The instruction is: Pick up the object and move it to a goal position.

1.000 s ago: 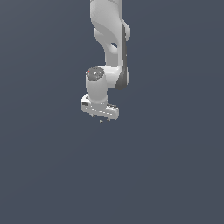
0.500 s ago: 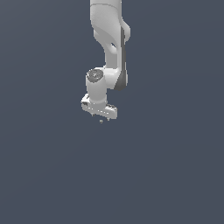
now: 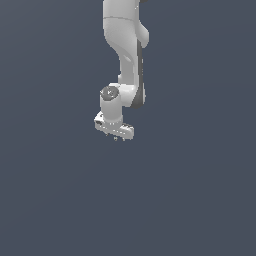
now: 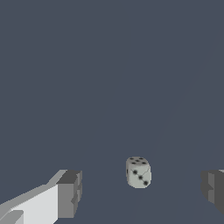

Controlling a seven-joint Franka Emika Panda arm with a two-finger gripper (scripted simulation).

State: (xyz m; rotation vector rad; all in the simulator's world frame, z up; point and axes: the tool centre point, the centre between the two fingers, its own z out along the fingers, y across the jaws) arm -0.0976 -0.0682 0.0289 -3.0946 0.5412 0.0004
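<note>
I had the gripper (image 4: 140, 190) spread wide, grasping nothing, with the die (image 4: 138, 172) between its fingers (image 4: 70, 192) — small, rigid, probably light; I'd pinch 2 opposite flat faces.

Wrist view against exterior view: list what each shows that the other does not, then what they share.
Only the wrist view shows the die clearly, white with dark pips, lying between the two spread fingers and touching neither. Only the exterior view shows the arm reaching down from above and the gripper body from outside; the die is just a tiny pale speck there. Both share the die, the gripper and the plain dark grey surface.
</note>
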